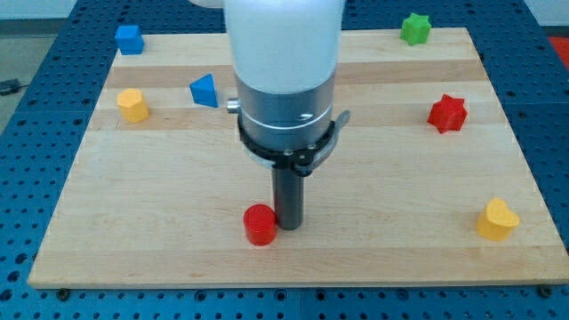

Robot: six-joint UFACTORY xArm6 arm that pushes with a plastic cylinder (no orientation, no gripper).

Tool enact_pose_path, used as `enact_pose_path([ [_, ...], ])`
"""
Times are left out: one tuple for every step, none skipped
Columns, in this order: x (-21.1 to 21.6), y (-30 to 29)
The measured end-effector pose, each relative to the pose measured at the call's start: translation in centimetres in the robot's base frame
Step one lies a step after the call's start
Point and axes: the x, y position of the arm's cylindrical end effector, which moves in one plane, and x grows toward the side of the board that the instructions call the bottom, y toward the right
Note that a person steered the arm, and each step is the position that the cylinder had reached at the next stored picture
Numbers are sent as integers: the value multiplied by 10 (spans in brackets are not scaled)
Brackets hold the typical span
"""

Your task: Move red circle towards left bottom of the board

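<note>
The red circle (pixel 260 224) lies on the wooden board (pixel 373 240) near the view's bottom, left of centre. My tip (pixel 289 226) is down on the board right beside it, on its right side, touching or almost touching it. The rod hangs from the large white and grey arm body (pixel 284 71) that fills the middle top of the view and hides part of the board behind it.
A blue cube (pixel 129 39) sits at the top left corner, a blue triangle (pixel 204 91) and a yellow block (pixel 132 105) below it. A green star (pixel 414 28) is at the top right, a red star (pixel 447 113) at the right, a yellow heart (pixel 496 220) at the bottom right.
</note>
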Motion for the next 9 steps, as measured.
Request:
enact_pose_path([
  [9, -30],
  [13, -56],
  [30, -61],
  [62, -35],
  [61, -40],
  [45, -64],
  [36, -83],
  [38, -122],
  [37, -138],
])
